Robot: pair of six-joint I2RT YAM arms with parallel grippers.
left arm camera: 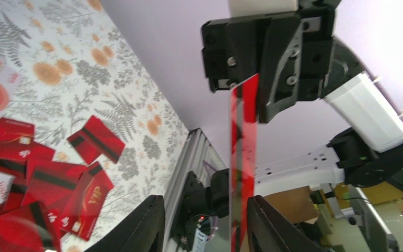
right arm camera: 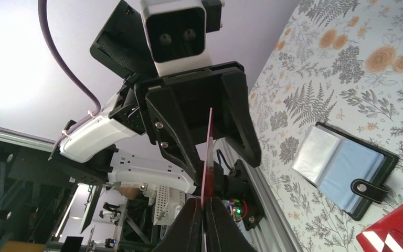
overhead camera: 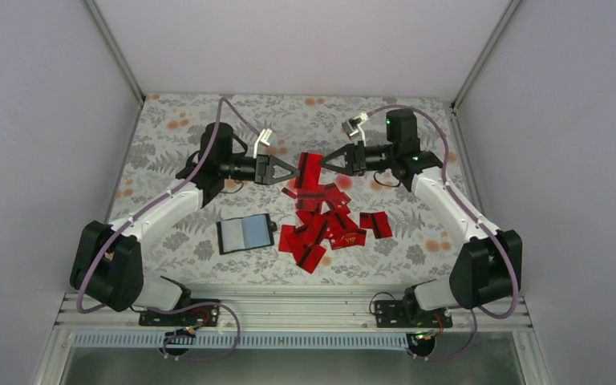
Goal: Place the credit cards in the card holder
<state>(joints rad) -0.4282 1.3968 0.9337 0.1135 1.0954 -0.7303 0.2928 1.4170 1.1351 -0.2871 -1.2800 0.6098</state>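
The right gripper (right arm camera: pixel 203 223) is clamped on one edge of a red credit card (right arm camera: pixel 209 152), holding it edge-on in the air. The left gripper (overhead camera: pixel 290 171) faces it, jaws spread on either side of the card's other end and not closed on it. Both hover farther from the arm bases than the card holder (overhead camera: pixel 245 233), which lies open on the flowered table (overhead camera: pixel 168 128). The loose credit cards (overhead camera: pixel 329 224) are heaped just beside the holder, on the right arm's side.

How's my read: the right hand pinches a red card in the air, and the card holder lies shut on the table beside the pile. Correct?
Not quite. The card holder lies open, not shut, pockets up, as the right wrist view shows. The rest stands: the right hand pinches a red card in the air.
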